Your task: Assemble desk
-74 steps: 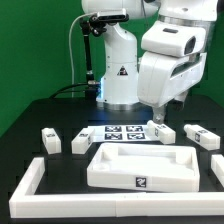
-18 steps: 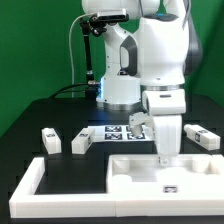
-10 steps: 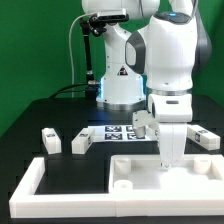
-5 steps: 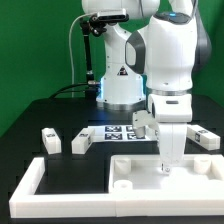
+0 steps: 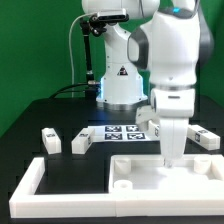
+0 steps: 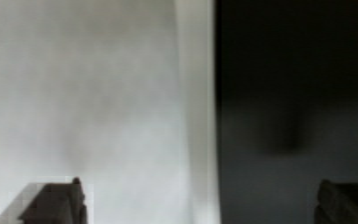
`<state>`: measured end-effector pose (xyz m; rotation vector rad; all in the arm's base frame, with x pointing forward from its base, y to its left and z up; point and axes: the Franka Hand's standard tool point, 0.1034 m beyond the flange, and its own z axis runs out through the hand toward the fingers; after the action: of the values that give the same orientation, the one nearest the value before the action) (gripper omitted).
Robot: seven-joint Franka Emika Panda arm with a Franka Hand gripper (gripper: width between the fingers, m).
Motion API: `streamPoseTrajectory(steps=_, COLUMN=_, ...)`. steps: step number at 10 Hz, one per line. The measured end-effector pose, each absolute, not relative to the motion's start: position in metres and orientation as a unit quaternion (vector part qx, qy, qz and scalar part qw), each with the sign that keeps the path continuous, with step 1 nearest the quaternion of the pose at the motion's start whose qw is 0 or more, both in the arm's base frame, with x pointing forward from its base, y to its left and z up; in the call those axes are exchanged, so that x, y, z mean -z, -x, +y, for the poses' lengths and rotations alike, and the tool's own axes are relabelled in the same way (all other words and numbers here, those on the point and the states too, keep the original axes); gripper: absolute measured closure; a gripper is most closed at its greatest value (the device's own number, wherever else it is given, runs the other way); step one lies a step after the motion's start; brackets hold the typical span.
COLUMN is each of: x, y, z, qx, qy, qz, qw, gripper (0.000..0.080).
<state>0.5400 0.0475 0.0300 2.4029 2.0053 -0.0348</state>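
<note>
- Evidently the biggest change is the tabletop panel [image 5: 135,160]. Some seconds ago it lay mid-bench in front of the marker board [image 5: 118,131]. It now sits at about 4 o'clock in the exterior view, with its far side running off the picture at 3 o'clock.
- The gripper [image 5: 172,161] has also come down. It was hanging clear above the parts and now stands on the panel's far rim. Over the last second it has barely shifted, though the arm above it has turned a little.
- The jaws stand wide apart. In the wrist view the two tips sit far from each other, one over white plastic and one over the dark bench [image 5: 55,112], with nothing pinched between them.
- This reads as a slide rather than a lift: the panel seems to be getting pushed into a fixed spot so the legs can go in. No leg is fitted yet, so most of the assembly is still to do.
- Count: one tabletop panel.
- Count: three legs in plain sight. A leg [image 5: 50,140] and a second leg [image 5: 80,143] lie at 9 o'clock, and a third leg [image 5: 203,137] lies at 3 o'clock. Earlier a fourth lay by the marker board; the arm now covers only part of it.
- Count: one marker board at the middle, and one border rail [image 5: 30,180] bending round 7 o'clock.
</note>
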Motion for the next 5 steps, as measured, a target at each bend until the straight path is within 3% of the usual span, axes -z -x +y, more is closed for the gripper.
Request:
streamPoseTrajectory(steps=3, x=-0.062, y=-0.535, z=0.081, qx=0.013, qy=-0.812, qz=0.584, qw=0.015, gripper=0.0150)
streamPoseTrajectory(steps=5, x=-0.063, y=-0.527, z=0.107, qx=0.015, qy=-0.872, qz=0.488, qw=0.012, gripper=0.0150)
